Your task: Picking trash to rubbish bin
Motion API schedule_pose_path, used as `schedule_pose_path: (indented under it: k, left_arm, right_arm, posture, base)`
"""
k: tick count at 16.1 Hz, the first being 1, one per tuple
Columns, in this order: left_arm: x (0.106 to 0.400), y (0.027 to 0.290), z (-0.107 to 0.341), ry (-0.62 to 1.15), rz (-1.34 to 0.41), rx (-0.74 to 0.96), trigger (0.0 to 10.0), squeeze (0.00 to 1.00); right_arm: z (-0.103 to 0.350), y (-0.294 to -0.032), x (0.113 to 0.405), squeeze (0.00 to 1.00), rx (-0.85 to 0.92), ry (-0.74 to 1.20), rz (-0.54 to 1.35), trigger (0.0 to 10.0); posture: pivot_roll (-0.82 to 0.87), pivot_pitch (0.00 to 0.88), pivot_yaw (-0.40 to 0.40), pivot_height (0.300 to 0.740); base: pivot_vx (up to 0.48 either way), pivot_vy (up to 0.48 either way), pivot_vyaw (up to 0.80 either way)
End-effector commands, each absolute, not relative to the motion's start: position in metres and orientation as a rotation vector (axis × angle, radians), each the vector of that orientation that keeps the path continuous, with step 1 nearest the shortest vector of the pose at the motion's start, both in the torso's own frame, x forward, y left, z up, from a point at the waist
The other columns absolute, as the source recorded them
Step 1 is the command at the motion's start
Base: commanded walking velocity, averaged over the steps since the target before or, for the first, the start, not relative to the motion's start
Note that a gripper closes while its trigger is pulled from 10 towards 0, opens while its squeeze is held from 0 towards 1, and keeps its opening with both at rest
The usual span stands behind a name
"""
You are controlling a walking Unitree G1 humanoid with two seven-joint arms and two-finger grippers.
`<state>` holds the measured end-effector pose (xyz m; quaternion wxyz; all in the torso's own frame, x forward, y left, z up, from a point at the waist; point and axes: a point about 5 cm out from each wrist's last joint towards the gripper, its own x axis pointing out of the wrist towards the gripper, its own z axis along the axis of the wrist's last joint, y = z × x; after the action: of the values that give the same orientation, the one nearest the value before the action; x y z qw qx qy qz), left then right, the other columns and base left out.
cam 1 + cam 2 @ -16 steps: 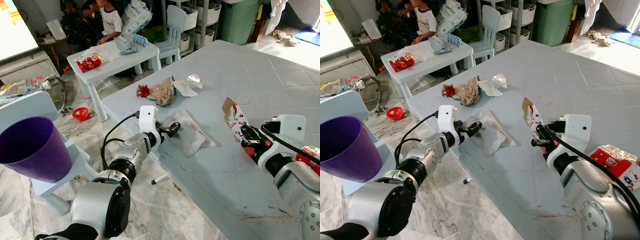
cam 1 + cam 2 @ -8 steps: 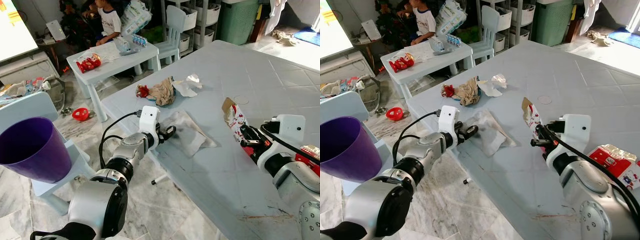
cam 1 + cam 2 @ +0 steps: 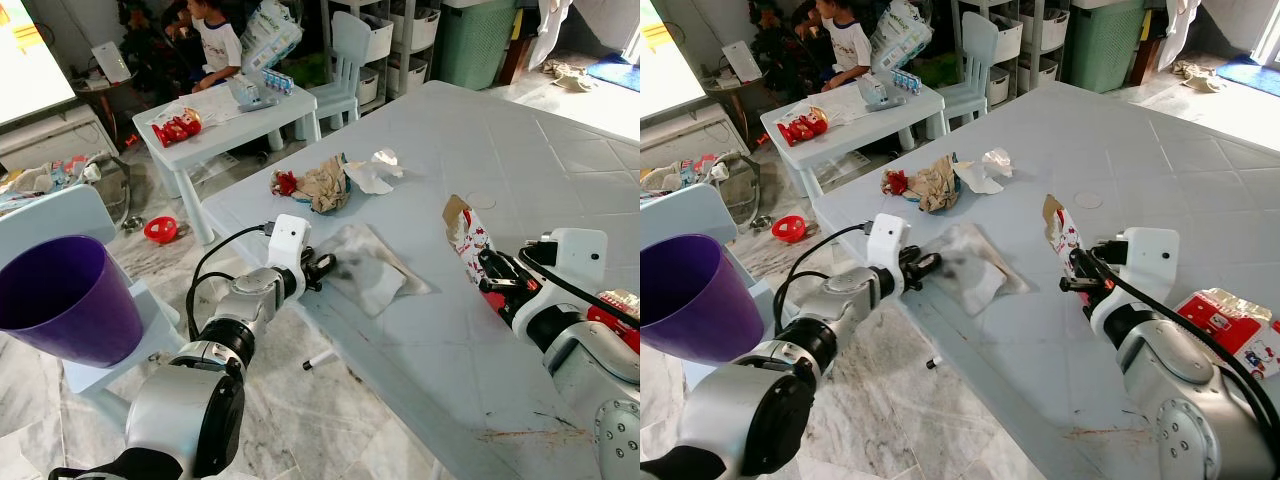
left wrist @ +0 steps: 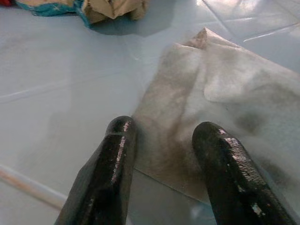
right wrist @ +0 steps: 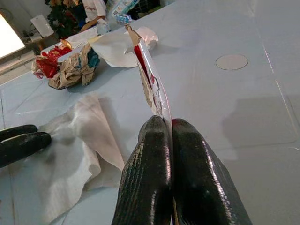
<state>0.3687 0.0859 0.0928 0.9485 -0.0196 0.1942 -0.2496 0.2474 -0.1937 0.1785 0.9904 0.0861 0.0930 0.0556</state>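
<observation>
**Now: two grippers, two bits of trash**

The left gripper is sitting by the table's left edge, fingers apart over the dirty wipe. The right gripper is pinching a wrapper upright over the middle of the table.

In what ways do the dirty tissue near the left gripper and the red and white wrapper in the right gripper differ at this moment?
The dirty tissue lies flat on the table; the red and white wrapper stands lifted off it. The tissue is free between the open fingers of the left gripper; the wrapper is pinched in the right gripper. The tissue is pale grey and stained; the wrapper is printed. Both are thin trash.
</observation>
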Motion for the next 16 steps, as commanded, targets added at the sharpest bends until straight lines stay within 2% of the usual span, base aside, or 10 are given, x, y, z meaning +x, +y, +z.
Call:
schedule_pose_path:
  k: [1,3,8,16]
  left_arm:
    - [0.357,0.103,0.067,0.502,-0.451,-0.013,0.0,0.00]
    - [0.358,0.119,0.067,0.468,-0.383,-0.012,0.0,0.00]
    - [0.359,0.138,0.069,0.402,-0.295,-0.019,0.0,0.00]
    - [0.374,0.159,0.122,0.009,-0.171,0.013,0.0,0.00]
  right_arm:
    - [0.180,-0.191,0.250,0.00,0.171,0.182,0.122,0.0]
    - [0.180,-0.190,0.252,0.00,0.174,0.181,0.126,0.0]
    - [0.180,-0.188,0.258,0.00,0.179,0.173,0.140,0.0]
    - [0.177,-0.169,0.282,0.00,0.215,0.136,0.187,0.0]
  posture:
    - [-0.25,0.041,0.078,0.740]
    - [-0.24,0.037,0.074,0.740]
    - [-0.21,0.019,0.067,0.740]
    - [-0.12,0.000,0.060,0.740]
  base:
    - [0.000,0.000,0.00]
    - [0.000,0.000,0.00]
    - [0.000,0.000,0.00]
    - [0.000,0.000,0.00]
